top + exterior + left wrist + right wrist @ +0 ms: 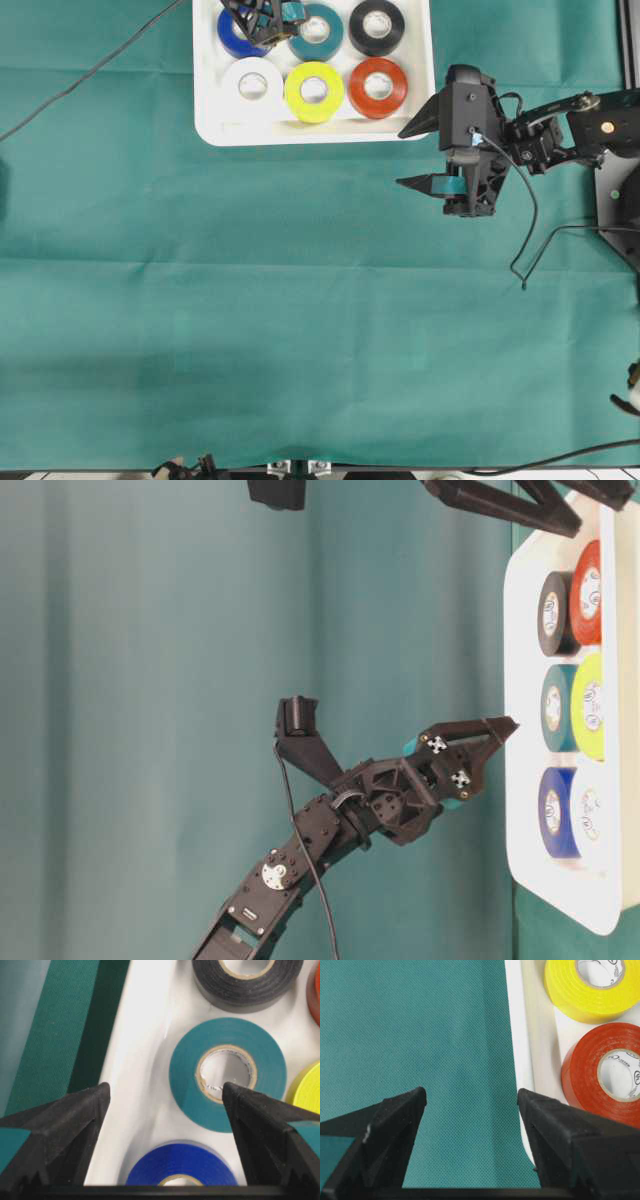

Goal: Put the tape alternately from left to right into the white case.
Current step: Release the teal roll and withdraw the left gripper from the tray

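Six rolls of tape are counted in one white case (210, 100) at twelve o'clock on the tabletop (300, 300): blue (232, 42), teal (322, 32), black (377, 26), white (252, 86), yellow (314, 91), red-orange (378, 87). They are judged light, stiff and smooth-sided, best pinched across the rim. Both the left hand (262, 22) and the right hand (420, 155) are released, empty.

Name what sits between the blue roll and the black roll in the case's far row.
The teal roll lies between the blue roll and the black roll in the white case, clearest in the overhead view.
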